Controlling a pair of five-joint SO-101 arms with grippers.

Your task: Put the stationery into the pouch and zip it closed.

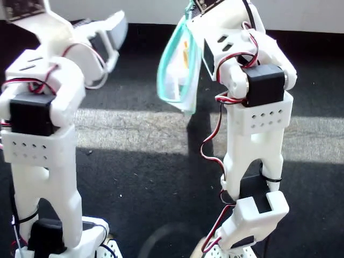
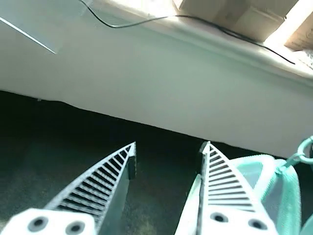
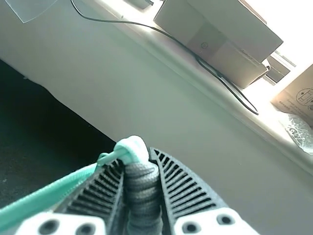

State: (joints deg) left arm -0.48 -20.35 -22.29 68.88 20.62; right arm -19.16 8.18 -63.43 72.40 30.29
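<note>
The pouch [image 1: 176, 70] is clear with a teal rim and hangs tilted in the air at the top middle of the high view. Something yellow [image 1: 185, 54] shows inside it. My right gripper [image 3: 134, 157] is shut on the pouch's grey braided cord [image 3: 139, 188], where the teal zip edge [image 3: 44, 198] runs off to one side. My left gripper [image 2: 168, 147] is open with nothing between its fingers, raised above the dark table. The pouch [image 2: 276, 188] hangs close beside one of its fingers [image 2: 217, 176]. In the high view the left gripper [image 1: 110, 37] sits left of the pouch.
The table is covered by a dark mat [image 1: 140, 177] crossed by a sunlit band [image 1: 134, 131]. A white wall [image 2: 146, 78] stands behind it, with a black cable [image 3: 195, 56] and cardboard boxes [image 3: 220, 34] on the ledge above.
</note>
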